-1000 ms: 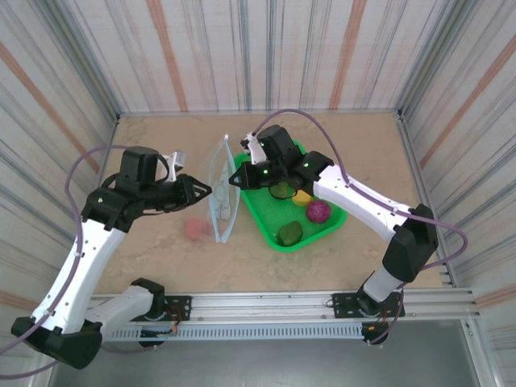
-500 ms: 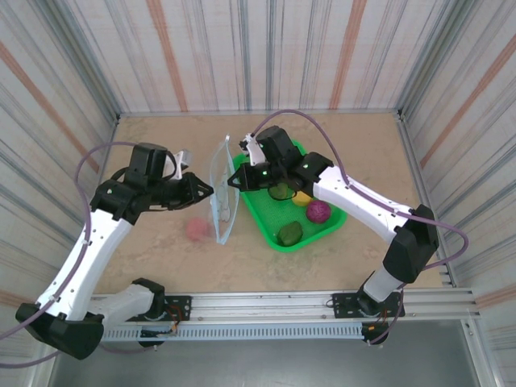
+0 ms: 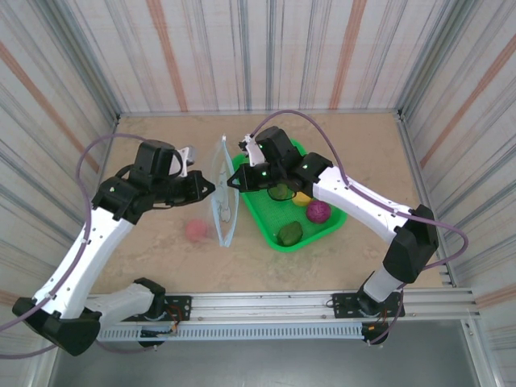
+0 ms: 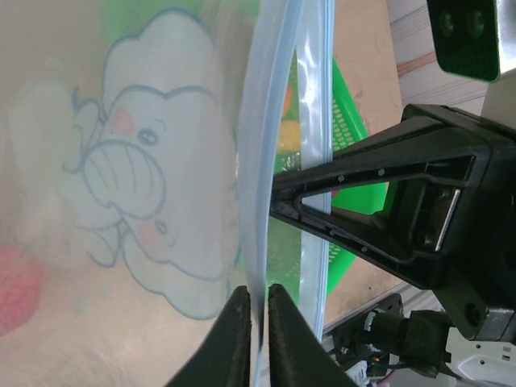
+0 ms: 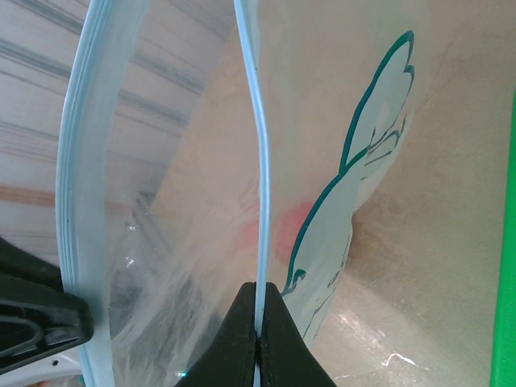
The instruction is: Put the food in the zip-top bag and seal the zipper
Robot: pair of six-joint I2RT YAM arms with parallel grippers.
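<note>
Pinching: my left gripper (image 4: 258, 300) had closed to a narrow nip on the left strip of the zipper (image 4: 260, 161), the pale rim of the zip-top bag (image 3: 222, 201).
Change on the left: a second before, those jaws stood open just short of the bag. My left arm had since eased toward it, until the tips met the plastic.
Right side: my right gripper (image 5: 259, 294) stayed clamped tight on the opposite rim strip, its place unchanged.
Bag: it stood upright on its edge on the table (image 3: 347, 145), held between my two grippers and just beside the green basket (image 3: 262, 211), with its two rim strips apart.
Food: a pink-red piece (image 3: 195, 230) lay inside the bag, where it had been a second earlier. A dark green piece (image 3: 290, 233), a magenta piece (image 3: 318, 211) and a yellow piece (image 3: 302, 198) sat in the basket, unmoved.
Print: a cartoon elephant (image 4: 141, 185) with pink cheeks, outlined in dark teal, showed on the bag's clear wall.
</note>
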